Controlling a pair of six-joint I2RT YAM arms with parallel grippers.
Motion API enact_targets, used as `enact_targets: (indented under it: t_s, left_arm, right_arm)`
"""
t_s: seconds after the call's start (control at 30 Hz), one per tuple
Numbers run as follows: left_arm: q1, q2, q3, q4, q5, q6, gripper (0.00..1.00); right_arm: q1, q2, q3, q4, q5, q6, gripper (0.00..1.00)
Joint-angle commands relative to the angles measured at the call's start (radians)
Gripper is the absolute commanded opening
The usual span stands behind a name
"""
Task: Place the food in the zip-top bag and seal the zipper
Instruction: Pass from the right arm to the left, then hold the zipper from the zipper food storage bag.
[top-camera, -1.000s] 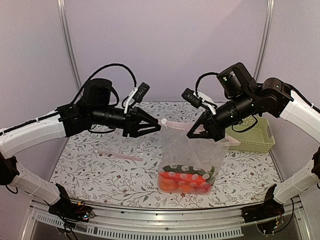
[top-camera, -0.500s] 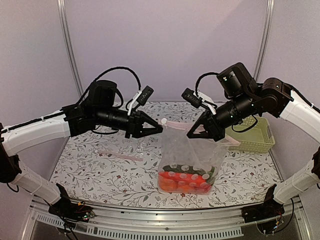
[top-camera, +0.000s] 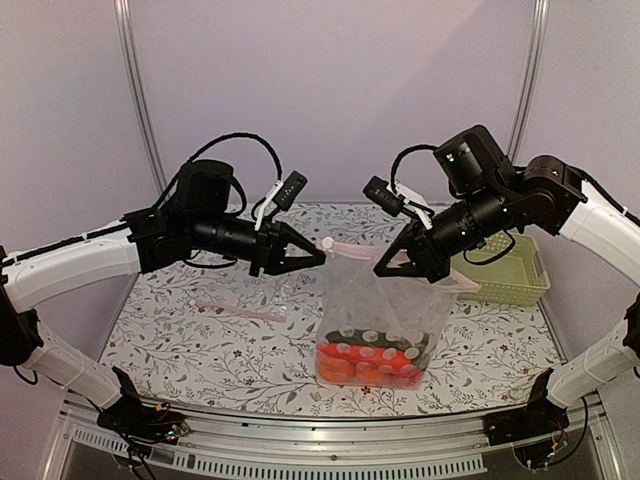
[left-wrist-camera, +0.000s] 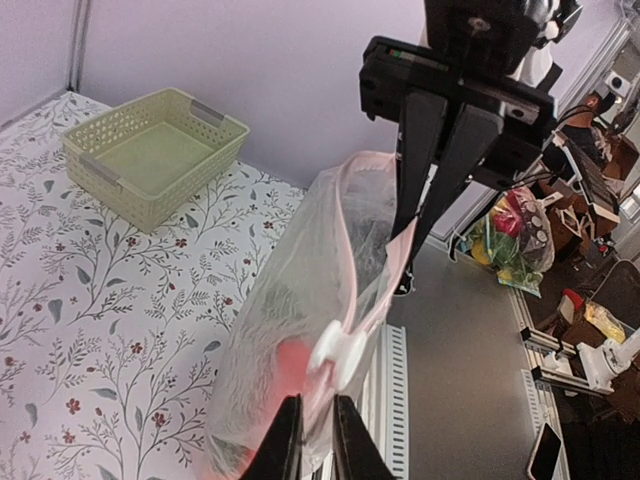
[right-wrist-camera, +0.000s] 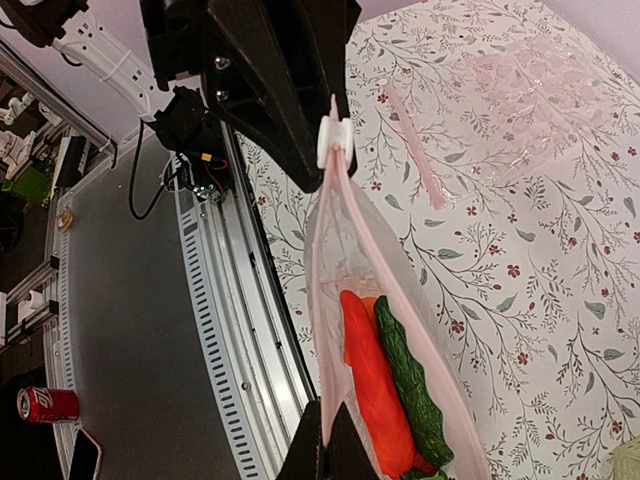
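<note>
Floral table (top-camera: 200, 350), pale green lattice basket (top-camera: 515, 285) at its right, second clear bag (top-camera: 235, 300) flat at left

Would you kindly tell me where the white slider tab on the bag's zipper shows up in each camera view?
Top external: slider tab at centre frame, beside the left gripper.
Left wrist: tab at lower centre, above that gripper's fingers.
Right wrist: tab at upper centre, topping the zip-top bag.
Shared landmark: the pink zipper, running from tab to right gripper.
</note>
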Motion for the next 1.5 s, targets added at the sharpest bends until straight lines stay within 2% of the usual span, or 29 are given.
enact_targets:
  t_s: [0.0, 0.1, 0.17, 0.23, 0.3, 0.37, 0.47, 0.6, 0.8, 0.97, 1.47]
  left_arm:
    - [0.011, 0.012, 0.022, 0.022, 0.018, 0.001, 0.08]
    - [0.011, 0.011, 0.022, 0.025, 0.02, 0.003, 0.0]
    - [0.011, 0.011, 0.022, 0.023, 0.022, 0.005, 0.0]
    - [0.011, 0.009, 0.026, 0.009, 0.023, 0.014, 0.0]
    - [0.011, 0.007, 0.035, -0.018, 0.015, 0.032, 0.0]
    - [0.01, 0.002, 0.043, -0.046, 0.011, 0.053, 0.0]
    - [0.007, 0.002, 0.055, -0.072, 0.017, 0.066, 0.0]
    - [0.004, 0.004, 0.064, -0.091, 0.023, 0.078, 0.0]
    - [0.0, 0.003, 0.068, -0.098, 0.026, 0.084, 0.0]
    - [-0.001, 0.008, 0.071, -0.099, 0.029, 0.085, 0.0]
    - [-0.003, 0.012, 0.076, -0.104, 0.023, 0.09, 0.0]
  right_arm:
    - [0.007, 0.001, 0.0, 0.013, -0.021, -0.001, 0.0]
    - [0.006, 0.001, 0.0, 0.011, -0.018, 0.0, 0.0]
    - [0.006, 0.0, 0.002, 0.011, -0.013, 0.0, 0.0]
    - [0.007, -0.003, 0.01, 0.014, 0.009, 0.003, 0.15]
    - [0.007, -0.007, 0.026, 0.012, 0.029, 0.011, 0.39]
    - [0.006, -0.012, 0.047, 0.015, 0.034, 0.012, 0.53]
    - [0.007, -0.015, 0.085, 0.022, 0.042, 0.006, 0.62]
    - [0.007, 0.002, 0.134, 0.032, 0.039, -0.007, 0.68]
    - [0.007, 0.082, 0.181, 0.051, 0.024, -0.023, 0.69]
    - [0.007, 0.163, 0.216, 0.086, -0.031, -0.021, 0.63]
    - [0.006, 0.246, 0.245, 0.134, -0.107, -0.022, 0.32]
